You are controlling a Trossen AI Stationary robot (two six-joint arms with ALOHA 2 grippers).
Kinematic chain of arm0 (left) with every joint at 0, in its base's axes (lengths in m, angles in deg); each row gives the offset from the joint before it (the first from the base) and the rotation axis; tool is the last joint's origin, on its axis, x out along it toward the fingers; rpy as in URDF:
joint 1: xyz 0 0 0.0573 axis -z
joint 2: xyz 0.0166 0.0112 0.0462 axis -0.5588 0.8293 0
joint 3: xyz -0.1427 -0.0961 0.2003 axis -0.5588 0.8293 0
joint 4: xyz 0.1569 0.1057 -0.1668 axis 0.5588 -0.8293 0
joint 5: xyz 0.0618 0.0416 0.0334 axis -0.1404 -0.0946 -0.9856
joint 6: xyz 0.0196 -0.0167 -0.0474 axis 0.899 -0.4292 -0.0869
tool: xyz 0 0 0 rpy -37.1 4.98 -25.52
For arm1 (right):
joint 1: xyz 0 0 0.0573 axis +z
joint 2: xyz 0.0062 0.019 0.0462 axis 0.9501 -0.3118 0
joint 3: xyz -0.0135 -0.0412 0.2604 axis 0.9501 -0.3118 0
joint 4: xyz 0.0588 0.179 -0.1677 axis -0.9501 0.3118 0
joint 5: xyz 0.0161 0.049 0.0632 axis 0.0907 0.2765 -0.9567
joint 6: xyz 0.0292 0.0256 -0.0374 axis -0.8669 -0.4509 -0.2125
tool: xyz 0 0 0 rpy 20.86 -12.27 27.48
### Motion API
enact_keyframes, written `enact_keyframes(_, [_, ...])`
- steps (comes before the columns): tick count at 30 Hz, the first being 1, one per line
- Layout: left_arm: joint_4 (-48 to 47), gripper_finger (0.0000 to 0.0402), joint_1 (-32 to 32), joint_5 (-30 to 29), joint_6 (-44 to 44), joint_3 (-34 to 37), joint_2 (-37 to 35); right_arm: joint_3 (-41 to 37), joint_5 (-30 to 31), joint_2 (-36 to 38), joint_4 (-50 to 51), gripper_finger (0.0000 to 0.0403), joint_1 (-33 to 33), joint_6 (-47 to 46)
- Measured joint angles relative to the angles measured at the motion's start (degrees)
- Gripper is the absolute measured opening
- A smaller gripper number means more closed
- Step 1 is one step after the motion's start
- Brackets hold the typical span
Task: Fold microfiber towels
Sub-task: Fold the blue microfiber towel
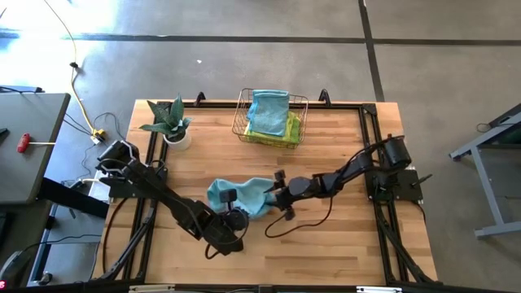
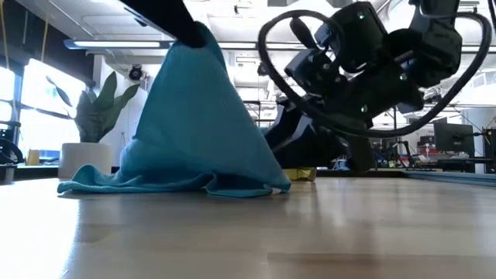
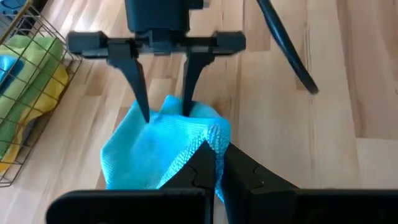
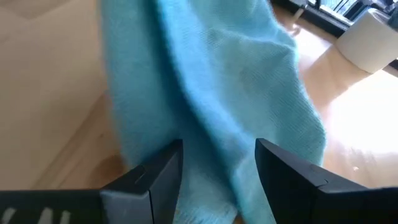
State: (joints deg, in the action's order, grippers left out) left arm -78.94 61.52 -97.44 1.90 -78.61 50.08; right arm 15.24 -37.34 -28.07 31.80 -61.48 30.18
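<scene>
Pinching teal towel (image 3: 161, 146), left gripper (image 3: 214, 158) closed

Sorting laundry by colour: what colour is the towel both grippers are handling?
Teal blue microfiber towel, clearest in the left wrist view.

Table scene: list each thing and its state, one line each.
Teal towel: bunched, one part lifted into a peak, the rest on the table.
Left gripper: shut on teal towel.
Right gripper: open, fingers astride the towel.
Wire basket: holds teal, green and yellow towels.
Potted plant: upright.
</scene>
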Motion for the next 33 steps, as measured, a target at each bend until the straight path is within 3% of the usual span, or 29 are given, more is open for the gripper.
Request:
enact_keyframes(5, [-0.33, 0.0003, -0.02, 0.25, 0.03, -0.02, 0.0, 0.0, 0.44, -2.12, -3.42, 0.0193, 0.0, 0.0])
enact_keyframes(14, [0.08, 0.0003, 1.22, 0.6, 0.03, -0.02, 0.0, 0.05, 6.72, -2.72, -3.94, 0.0193, -1.62, 1.96])
enact_keyframes(22, [0.19, 0.0003, 3.07, 0.36, 0.0, -0.02, 0.0, 0.06, 4.1, -2.72, -3.21, 0.0189, -4.27, -0.69])
enact_keyframes(27, [0.19, 0.0003, 3.26, 0.34, 0.01, -0.02, 0.0, 0.04, 3.68, -2.72, -2.18, 0.015, -4.4, -1.27])
enact_keyframes(33, [-0.89, 0.0003, 3.26, 1.08, -0.28, -0.02, 0.0, 0.07, 3.68, -2.72, -0.21, 0.0062, -4.38, -1.29])
